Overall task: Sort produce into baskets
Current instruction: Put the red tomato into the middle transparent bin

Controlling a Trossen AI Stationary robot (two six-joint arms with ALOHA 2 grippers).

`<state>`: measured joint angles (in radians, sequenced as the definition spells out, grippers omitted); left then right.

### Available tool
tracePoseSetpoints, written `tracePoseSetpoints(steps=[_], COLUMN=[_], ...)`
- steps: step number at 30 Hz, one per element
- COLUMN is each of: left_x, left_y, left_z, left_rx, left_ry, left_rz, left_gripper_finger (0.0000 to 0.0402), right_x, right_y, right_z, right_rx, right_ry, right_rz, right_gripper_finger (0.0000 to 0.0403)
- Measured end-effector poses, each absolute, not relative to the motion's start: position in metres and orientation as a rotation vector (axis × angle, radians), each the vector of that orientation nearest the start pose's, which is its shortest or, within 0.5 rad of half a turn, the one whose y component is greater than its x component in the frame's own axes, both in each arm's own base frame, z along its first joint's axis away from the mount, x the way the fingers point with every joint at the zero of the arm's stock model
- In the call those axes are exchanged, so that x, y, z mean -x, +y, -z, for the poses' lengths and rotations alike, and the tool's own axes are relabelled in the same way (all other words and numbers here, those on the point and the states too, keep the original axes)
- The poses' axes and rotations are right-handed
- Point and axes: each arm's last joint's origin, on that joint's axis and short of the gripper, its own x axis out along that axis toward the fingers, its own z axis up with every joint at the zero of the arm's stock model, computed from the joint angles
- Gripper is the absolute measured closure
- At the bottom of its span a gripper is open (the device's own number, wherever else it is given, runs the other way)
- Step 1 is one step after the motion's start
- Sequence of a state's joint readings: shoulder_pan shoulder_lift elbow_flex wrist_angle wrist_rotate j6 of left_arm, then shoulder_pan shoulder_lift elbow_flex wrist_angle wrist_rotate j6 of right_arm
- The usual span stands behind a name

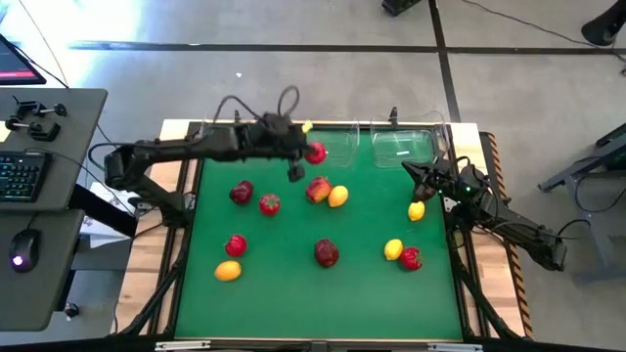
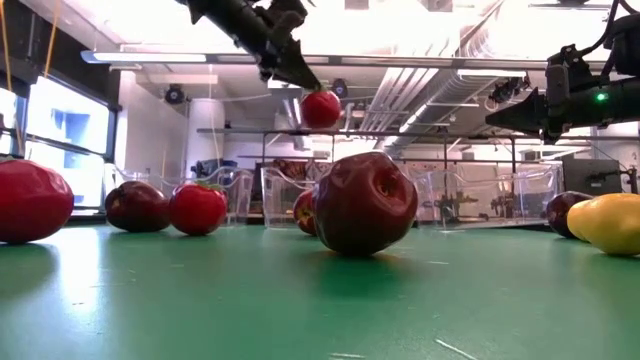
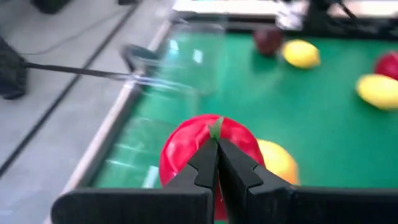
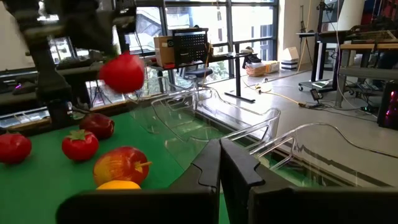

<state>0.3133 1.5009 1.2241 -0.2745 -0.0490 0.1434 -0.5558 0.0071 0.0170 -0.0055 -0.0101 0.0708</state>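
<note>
The left gripper (image 1: 311,147) hangs above the green mat (image 1: 293,284) near the far edge of the counter, its dark fingers (image 3: 205,165) pinching the green top of a bright red, round toy fruit (image 1: 316,153). That fruit is off the mat, in the air, just in front of the middle clear rectangular plastic bin (image 1: 337,139); in the low view it dangles (image 2: 321,108) well above the other fruit.

3 clear bins stand in a row along the far edge of the mat; the right-hand bin (image 1: 406,145) sits just beside the right gripper (image 1: 411,169). The right gripper hovers at the right side of the mat, its fingers (image 4: 211,168) pressed together and holding nothing.

On the mat lie a dark red apple (image 1: 241,193), a bright red green-topped fruit (image 1: 270,203), a red-orange apple (image 1: 318,190) touching a yellow lemon (image 1: 337,197), a second yellow lemon (image 1: 417,210) near the right gripper, a red fruit (image 1: 236,245) above an orange-yellow lemon (image 1: 227,271), a dark red apple (image 1: 327,253) near the middle, and a yellow lemon (image 1: 393,249) touching a red fruit (image 1: 411,258).
</note>
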Motion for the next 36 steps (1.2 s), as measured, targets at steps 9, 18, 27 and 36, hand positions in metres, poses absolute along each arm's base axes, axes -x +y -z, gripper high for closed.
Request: tracePoseSetpoints(steps=[9,18,27,36], left_x=[-0.327,-0.363,-0.378,-0.380], left_y=[0.160,0.198,0.241,0.262], left_z=[-0.309,-0.274,-0.250,-0.215], left_rx=[-0.028,-0.010,0.036,0.109], left_ry=[0.569,0.713,0.772,0.876], left_rz=[-0.341,-0.316,-0.334,-0.320], left_gripper_finger=[0.0401,0.0401,0.0401,0.0401], right_x=[-0.083,-0.083,-0.083,-0.083], right_y=[-0.051,-0.051,-0.051,-0.051], right_z=[-0.168,-0.168,-0.168,-0.168], right_rx=[-0.068,-0.068,-0.068,-0.068], right_ry=[-0.023,-0.023,-0.024,-0.023], right_rz=[0.545,0.545,0.545,0.545], right_gripper_finger=[0.0402,0.0402,0.0402,0.0402])
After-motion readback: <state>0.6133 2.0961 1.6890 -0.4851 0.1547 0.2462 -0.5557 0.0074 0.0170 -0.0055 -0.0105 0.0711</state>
